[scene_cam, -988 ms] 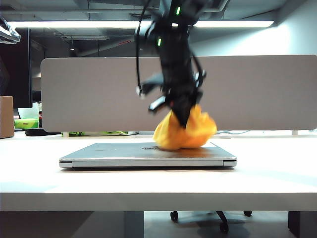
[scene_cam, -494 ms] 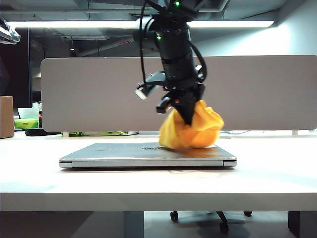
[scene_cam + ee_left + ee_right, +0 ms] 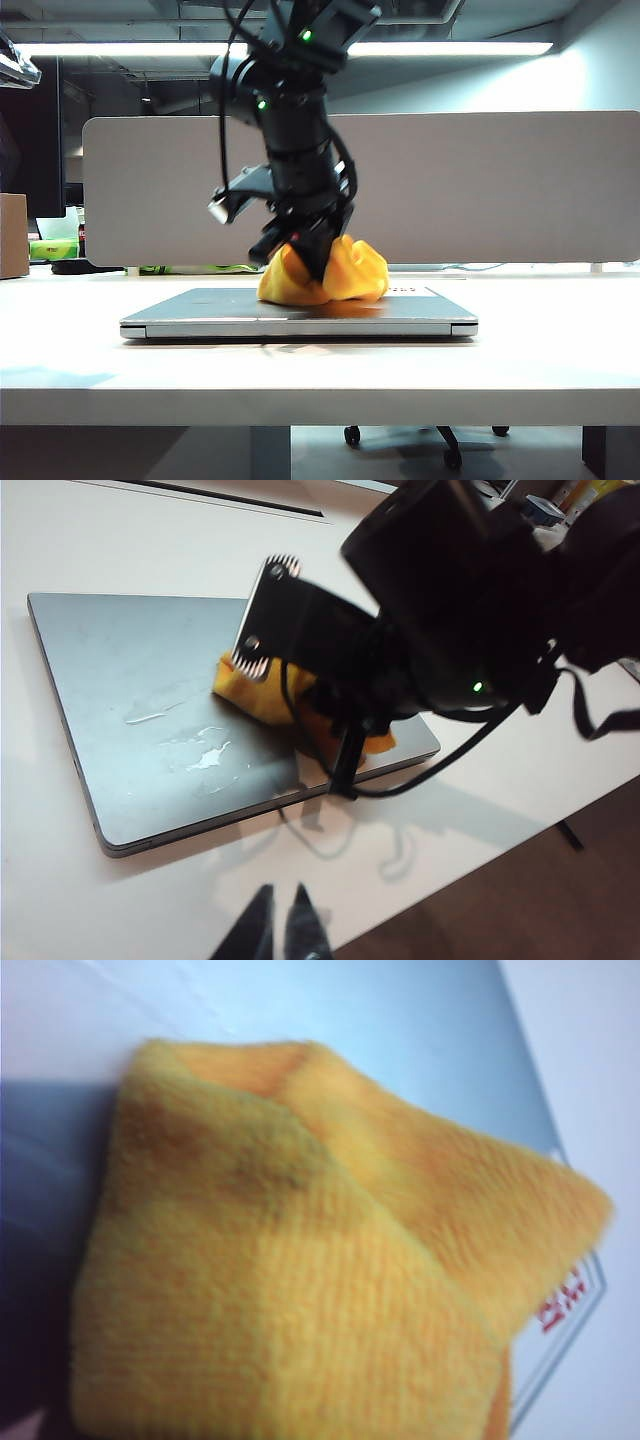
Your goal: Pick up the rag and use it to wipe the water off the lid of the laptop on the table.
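Observation:
The silver-grey laptop (image 3: 200,308) lies closed on the white table (image 3: 300,375). My right gripper (image 3: 313,258) points down over the middle of the lid (image 3: 120,660), shut on the orange-yellow rag (image 3: 325,278), which is pressed onto the lid. In the left wrist view the rag (image 3: 248,688) shows under the black right arm (image 3: 450,610), and water (image 3: 205,752) lies in smears just beside it. In the right wrist view the rag (image 3: 300,1260) hides the fingers, with the sticker (image 3: 562,1310) at the lid's corner. My left gripper (image 3: 282,895) hovers over the table's front edge, fingers together and empty.
A grey divider panel (image 3: 500,180) stands behind the laptop. A cardboard box (image 3: 12,235) and a green item (image 3: 50,248) sit at the far left. The table's front edge (image 3: 480,850) runs close to the left gripper.
My right arm has carried the rag leftward across the lid, from its right part to the middle, and lower onto it. The left gripper has kept still.

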Available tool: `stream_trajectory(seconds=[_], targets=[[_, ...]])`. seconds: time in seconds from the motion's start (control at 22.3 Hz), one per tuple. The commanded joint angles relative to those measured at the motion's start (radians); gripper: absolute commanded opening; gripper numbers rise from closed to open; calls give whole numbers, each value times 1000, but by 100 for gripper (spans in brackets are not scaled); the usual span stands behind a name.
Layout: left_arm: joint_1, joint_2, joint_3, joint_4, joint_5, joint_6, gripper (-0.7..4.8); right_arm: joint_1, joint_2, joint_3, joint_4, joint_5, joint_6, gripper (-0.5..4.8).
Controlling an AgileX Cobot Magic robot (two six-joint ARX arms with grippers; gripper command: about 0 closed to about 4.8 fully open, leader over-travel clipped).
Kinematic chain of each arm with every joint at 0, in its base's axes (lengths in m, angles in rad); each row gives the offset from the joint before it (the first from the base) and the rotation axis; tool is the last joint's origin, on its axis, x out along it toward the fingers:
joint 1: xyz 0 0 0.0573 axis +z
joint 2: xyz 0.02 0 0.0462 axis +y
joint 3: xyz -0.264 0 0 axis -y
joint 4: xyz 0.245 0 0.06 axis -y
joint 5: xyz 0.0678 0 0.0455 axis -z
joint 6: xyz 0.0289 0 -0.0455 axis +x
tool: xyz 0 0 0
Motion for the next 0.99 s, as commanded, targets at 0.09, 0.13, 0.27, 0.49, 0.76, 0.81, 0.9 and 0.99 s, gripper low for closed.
stream_trajectory(seconds=[0.09,0.13,0.27,0.49,0.76,0.81,0.9,0.99], targets=[[0,-2,3,13,3,2,22,37,14,3,76,-13,0,-8],[0,-2,3,13,3,2,22,42,14,3,95,-25,0,-8],[0,-2,3,13,3,2,22,55,14,4,154,-30,1,-8],[0,-2,3,13,3,2,22,58,19,9,242,-67,1,-8],[0,-2,3,13,3,2,22,57,34,10,355,-106,1,-8],[0,-2,3,13,3,2,22,57,39,10,367,-109,1,-8],[0,-2,3,13,3,2,22,59,50,10,374,-126,1,-8],[0,-2,3,13,3,2,22,61,76,10,346,-128,1,-8]])
